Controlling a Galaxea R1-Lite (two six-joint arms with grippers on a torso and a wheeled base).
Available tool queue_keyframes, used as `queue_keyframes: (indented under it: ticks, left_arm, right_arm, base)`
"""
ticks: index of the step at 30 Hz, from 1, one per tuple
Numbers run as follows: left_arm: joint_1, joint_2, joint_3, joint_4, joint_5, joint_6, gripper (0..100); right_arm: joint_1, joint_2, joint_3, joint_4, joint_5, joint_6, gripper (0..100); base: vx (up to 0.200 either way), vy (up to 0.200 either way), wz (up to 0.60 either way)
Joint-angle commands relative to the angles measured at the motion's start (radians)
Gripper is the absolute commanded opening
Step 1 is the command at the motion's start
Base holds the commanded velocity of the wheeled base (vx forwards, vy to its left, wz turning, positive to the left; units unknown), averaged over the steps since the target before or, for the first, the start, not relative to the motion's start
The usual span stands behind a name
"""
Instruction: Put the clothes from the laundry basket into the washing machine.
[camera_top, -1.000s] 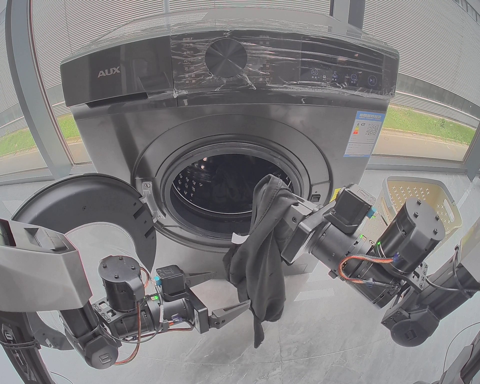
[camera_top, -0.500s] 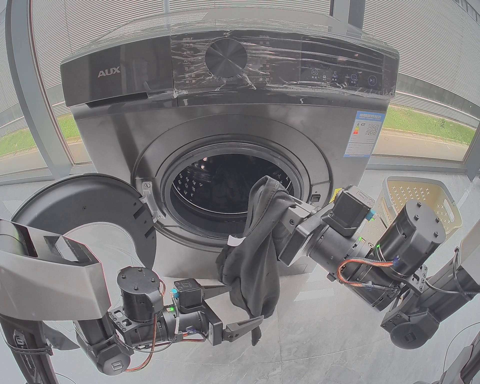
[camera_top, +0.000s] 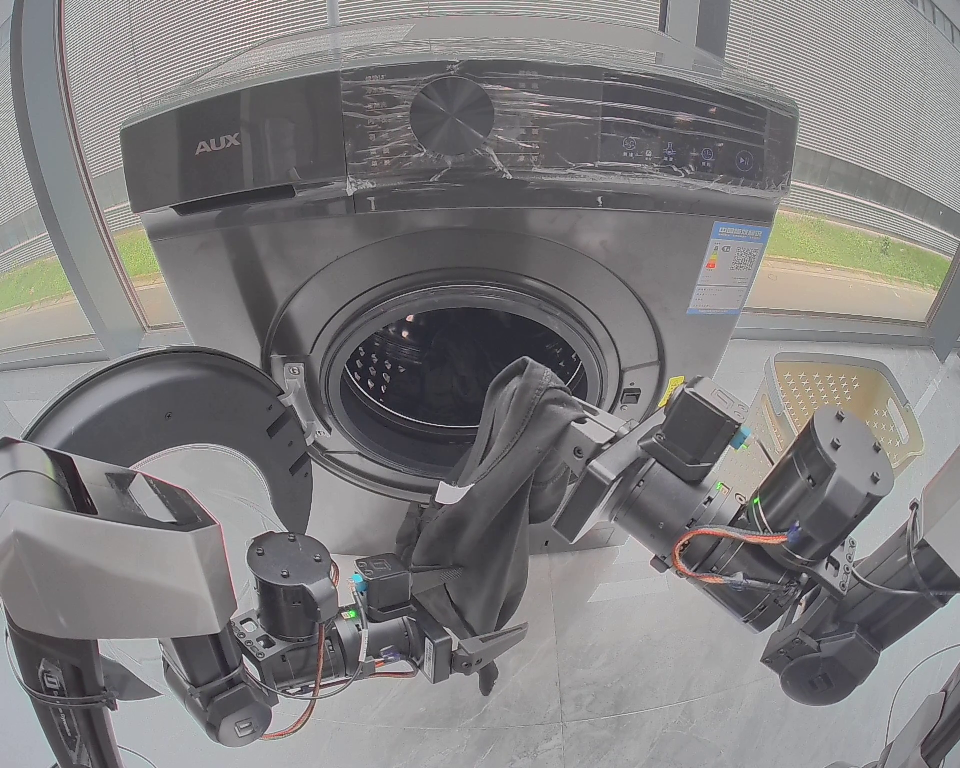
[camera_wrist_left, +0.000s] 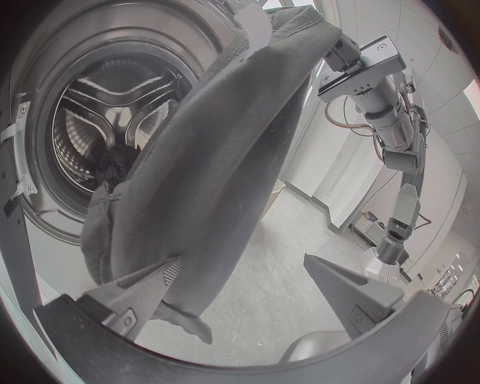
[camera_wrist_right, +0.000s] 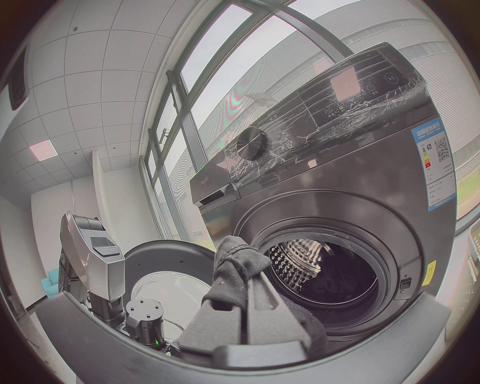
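Garment (camera_top: 490, 510) across open drum mouth (camera_top: 420, 385)

From my seat, the dark grey cloth garment (camera_top: 490, 520) hangs across the lower right of the grey front-loading washing machine's (camera_top: 450, 250) opening and covers that stretch of the rim. It also wraps over the tips of the right gripper (camera_wrist_right: 251, 290), so I can't tell how much cloth they pinch. In the head view it hangs behind one finger of the left gripper (camera_wrist_left: 242, 265), below the opening. Deep inside the machine lies a dark clump (camera_wrist_left: 112, 165); I can't make out what it is. The beige perforated plastic laundry basket (camera_top: 850, 400), right of the machine, is half hidden by the right arm, and I can't see its floor.
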Motion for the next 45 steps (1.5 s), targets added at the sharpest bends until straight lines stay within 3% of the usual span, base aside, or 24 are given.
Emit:
queue_keyframes:
  ticks: [1, 25, 36, 37, 45]
  left_arm:
    - [0.003, 0.003, -0.001, 0.000, 0.000, 0.000, 100]
    - [0.003, 0.049, -0.039, 0.000, 0.018, -0.002, 100]
    - [0.010, 0.172, -0.211, 0.000, 0.150, -0.005, 100]
    - [0.012, 0.172, -0.208, 0.000, 0.153, -0.002, 0]
    - [0.004, 0.144, -0.199, -0.001, 0.153, -0.003, 0]
  right_arm:
    - [0.005, 0.001, 0.001, -0.001, 0.000, 0.000, 0]
    - [0.035, -0.002, 0.002, -0.001, 0.000, 0.000, 0]
    - [0.052, -0.010, 0.004, -0.002, -0.001, 0.002, 0]
    - [0.052, -0.012, 0.005, -0.001, -0.001, 0.002, 0]
    - [0.031, -0.005, 0.002, -0.001, -0.003, 0.000, 0]
  base:
    - [0.000, 0.000, 0.00]
    - [0.000, 0.000, 0.00]
    - [0.000, 0.000, 0.00]
    - [0.000, 0.000, 0.00]
    - [0.000, 0.000, 0.00]
